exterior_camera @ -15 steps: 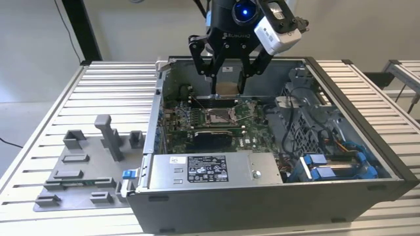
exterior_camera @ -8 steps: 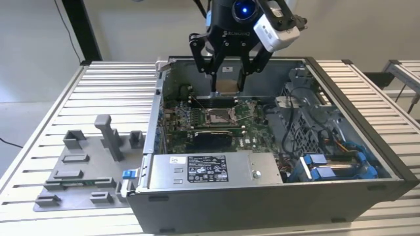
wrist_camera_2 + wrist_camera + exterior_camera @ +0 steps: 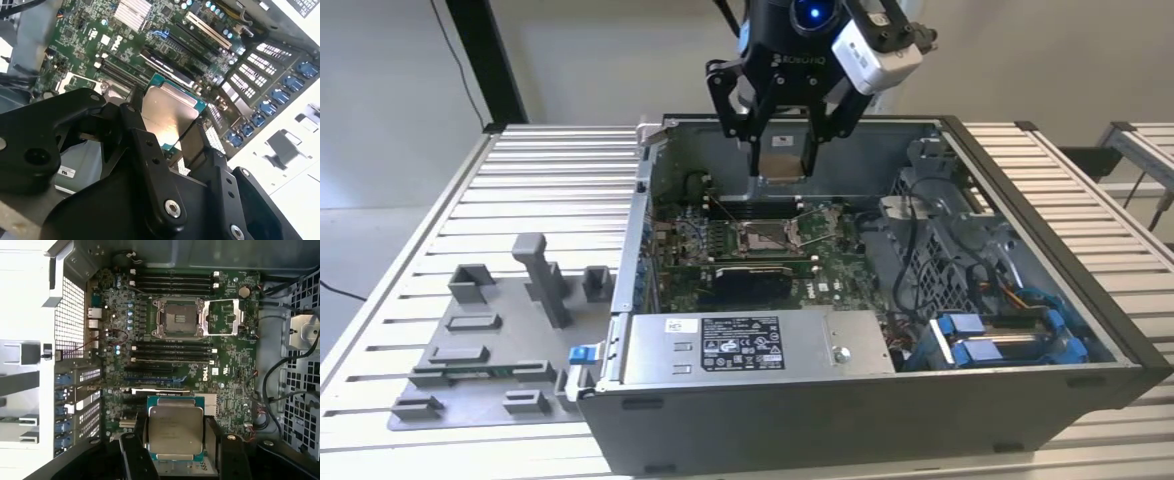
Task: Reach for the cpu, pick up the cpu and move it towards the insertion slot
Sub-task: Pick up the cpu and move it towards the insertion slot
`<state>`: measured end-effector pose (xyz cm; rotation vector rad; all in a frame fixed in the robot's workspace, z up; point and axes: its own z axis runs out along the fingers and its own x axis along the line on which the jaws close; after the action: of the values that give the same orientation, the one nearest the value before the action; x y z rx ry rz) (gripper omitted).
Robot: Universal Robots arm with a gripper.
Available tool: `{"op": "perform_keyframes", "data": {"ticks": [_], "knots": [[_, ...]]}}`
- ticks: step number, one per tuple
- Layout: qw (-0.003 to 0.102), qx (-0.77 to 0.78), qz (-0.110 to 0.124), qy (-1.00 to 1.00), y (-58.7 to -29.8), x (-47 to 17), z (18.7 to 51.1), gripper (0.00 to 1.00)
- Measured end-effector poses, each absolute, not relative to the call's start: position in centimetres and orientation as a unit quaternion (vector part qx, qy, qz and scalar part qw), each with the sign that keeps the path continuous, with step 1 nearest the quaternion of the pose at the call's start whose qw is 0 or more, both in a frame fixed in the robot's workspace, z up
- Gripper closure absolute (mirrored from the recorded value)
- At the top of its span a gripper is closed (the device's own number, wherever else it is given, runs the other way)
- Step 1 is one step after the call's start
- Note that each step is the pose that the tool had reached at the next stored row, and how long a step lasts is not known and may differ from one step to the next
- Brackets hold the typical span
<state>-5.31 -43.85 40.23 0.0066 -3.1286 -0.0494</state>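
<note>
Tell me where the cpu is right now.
The cpu is held in the gripper above the open computer case, short of the insertion slot on the motherboard.

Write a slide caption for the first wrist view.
Gripper holds the cpu above the motherboard, short of the open insertion slot.

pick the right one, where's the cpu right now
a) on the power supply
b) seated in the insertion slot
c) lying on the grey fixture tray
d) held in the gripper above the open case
d: the cpu sits clamped between the fingers of the gripper, held in the air over the motherboard, while the insertion slot lies open with nothing in it.
</note>
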Motion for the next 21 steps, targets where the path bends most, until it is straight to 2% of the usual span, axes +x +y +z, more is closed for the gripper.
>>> {"op": "perform_keyframes", "data": {"ticks": [21], "knots": [[0.006,0.0,-0.016,-1.0,-40.2,-5.0,40.2,1.0]]}}
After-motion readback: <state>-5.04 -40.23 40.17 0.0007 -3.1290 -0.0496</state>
